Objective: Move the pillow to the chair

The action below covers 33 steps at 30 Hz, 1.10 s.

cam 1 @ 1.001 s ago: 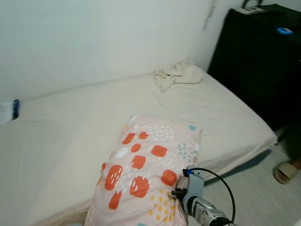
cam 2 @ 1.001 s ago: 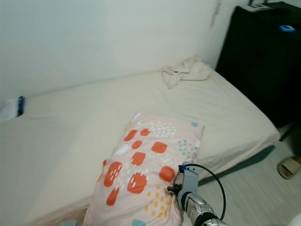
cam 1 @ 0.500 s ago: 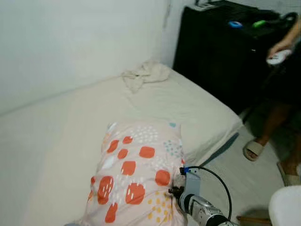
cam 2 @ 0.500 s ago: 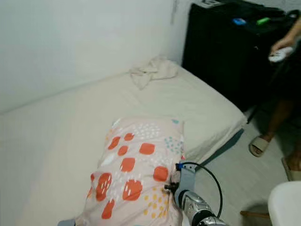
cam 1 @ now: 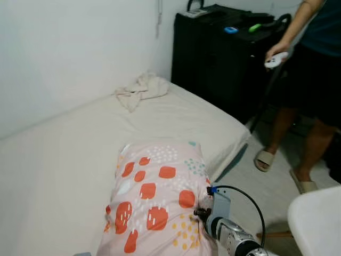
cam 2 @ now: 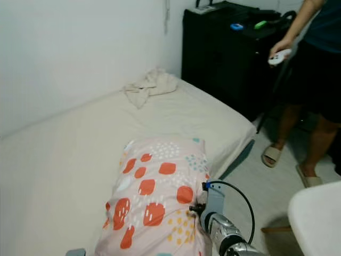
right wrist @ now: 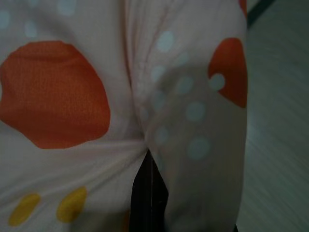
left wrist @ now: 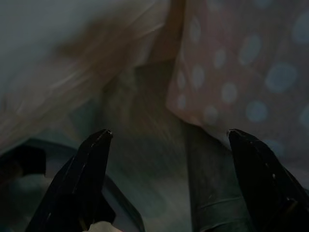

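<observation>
The pillow (cam 1: 157, 194), pale pink with orange blotches and small dots, is held up in front of me over the edge of the bed (cam 1: 64, 154). My right arm (cam 1: 230, 238) reaches its right side, and the right gripper (right wrist: 148, 159) is shut, pinching a fold of the pillow's cover. My left gripper (left wrist: 169, 137) is open, its two fingers wide apart below the pillow's dotted fabric in the dim left wrist view. A white chair seat (cam 1: 318, 224) shows at the lower right, with a wooden leg (cam 1: 274, 234) beneath it.
A person (cam 1: 314, 80) stands at the right on the pale floor (cam 1: 250, 184), holding a white controller (cam 1: 277, 59). Behind stands a black cabinet (cam 1: 218, 58). A crumpled cloth (cam 1: 141, 88) lies at the bed's far corner by the white wall.
The whole view has swung to the right, bringing the person and the white chair seat into sight. The pillow stays held in the same place before me.
</observation>
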{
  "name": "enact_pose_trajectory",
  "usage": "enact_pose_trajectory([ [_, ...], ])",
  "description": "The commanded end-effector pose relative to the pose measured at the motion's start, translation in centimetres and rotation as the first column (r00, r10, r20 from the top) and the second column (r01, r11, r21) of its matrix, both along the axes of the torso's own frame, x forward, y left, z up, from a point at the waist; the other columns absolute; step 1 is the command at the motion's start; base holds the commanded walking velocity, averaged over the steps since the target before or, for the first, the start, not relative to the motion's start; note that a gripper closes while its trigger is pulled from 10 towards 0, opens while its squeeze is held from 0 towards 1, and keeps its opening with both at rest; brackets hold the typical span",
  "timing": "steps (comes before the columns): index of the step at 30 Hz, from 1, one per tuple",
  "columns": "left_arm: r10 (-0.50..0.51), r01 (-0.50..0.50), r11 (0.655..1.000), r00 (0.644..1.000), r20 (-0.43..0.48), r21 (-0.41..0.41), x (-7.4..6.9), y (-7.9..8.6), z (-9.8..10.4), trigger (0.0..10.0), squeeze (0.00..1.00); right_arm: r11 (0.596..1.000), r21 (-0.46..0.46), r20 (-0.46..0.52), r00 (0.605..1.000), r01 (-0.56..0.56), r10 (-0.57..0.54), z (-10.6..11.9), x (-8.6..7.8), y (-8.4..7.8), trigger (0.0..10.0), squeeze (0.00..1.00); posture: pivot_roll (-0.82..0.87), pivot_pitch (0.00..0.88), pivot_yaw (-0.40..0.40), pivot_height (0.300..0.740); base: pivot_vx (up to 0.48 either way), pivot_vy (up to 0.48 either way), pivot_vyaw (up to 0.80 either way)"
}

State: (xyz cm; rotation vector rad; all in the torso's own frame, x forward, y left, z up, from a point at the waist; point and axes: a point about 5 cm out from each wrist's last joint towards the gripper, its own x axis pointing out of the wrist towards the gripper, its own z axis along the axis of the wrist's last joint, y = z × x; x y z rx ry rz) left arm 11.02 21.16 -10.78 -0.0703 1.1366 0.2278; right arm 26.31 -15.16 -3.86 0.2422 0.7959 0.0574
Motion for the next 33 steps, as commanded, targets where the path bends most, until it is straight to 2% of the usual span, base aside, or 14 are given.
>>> enact_pose_trajectory([
  [1,-0.004,0.004,1.0,1.0,-0.02,-0.008,-0.5,-0.2,-0.2,10.0,0.0,0.997,-0.044,-0.005,0.998,0.057,-0.058,0.0,-0.1,-1.7,10.0,0.0,0.01,0.029,-0.027,0.74,0.0,0.0,-0.72],
  [19,-0.001,0.0,1.0,1.0,-0.008,-0.017,-0.2,-0.5,-0.2,10.0,0.0,0.998,-0.049,-0.038,0.999,0.035,-0.037,-0.6,-0.9,-1.5,10.0,0.0,0.01,0.033,-0.03,0.74,0.0,0.0,-0.72],
  [22,0.004,-0.004,1.0,1.0,-0.006,-0.019,-0.2,-0.7,-0.2,10.0,0.0,0.998,-0.067,-0.07,0.997,0.01,-0.014,-1.2,-1.7,-1.6,10.0,0.0,0.02,0.033,-0.035,0.74,0.0,0.0,-0.72],
  [25,0.01,-0.01,1.0,1.0,-0.002,-0.024,-0.1,-0.8,-0.2,10.0,0.0,0.994,-0.105,-0.134,0.991,-0.027,0.013,-2.3,-3.4,-1.9,10.0,0.0,0.02,0.031,-0.042,0.74,0.0,0.0,-0.72],
  [26,0.01,-0.01,1.0,1.0,-0.002,-0.024,-0.1,-0.8,-0.2,10.0,0.0,0.994,-0.105,-0.134,0.991,-0.027,0.013,-2.3,-3.4,-1.9,10.0,0.0,0.02,0.031,-0.042,0.74,0.0,0.0,-0.72],
  [28,0.015,-0.015,1.0,1.0,-0.001,-0.027,-0.2,-0.9,-0.2,10.0,0.0,0.989,-0.126,-0.2,0.978,-0.082,0.056,-3.4,-5.2,-1.9,10.0,0.0,0.03,0.031,-0.049,0.74,0.0,0.0,-0.72],
  [32,0.017,-0.017,0.999,1.0,-0.001,-0.027,-0.2,-1.0,-0.2,10.0,0.0,0.978,-0.14,-0.242,0.963,-0.153,0.116,-4.0,-6.3,-1.6,10.0,0.0,0.03,0.03,-0.049,0.74,0.0,0.0,-0.72],
  [33,0.018,-0.018,0.999,1.0,-0.002,-0.028,-0.3,-1.0,-0.2,10.0,0.0,0.967,-0.152,-0.27,0.95,-0.204,0.158,-4.4,-7.0,-1.5,10.0,0.0,0.03,0.029,-0.051,0.74,0.0,0.0,-0.72],
])
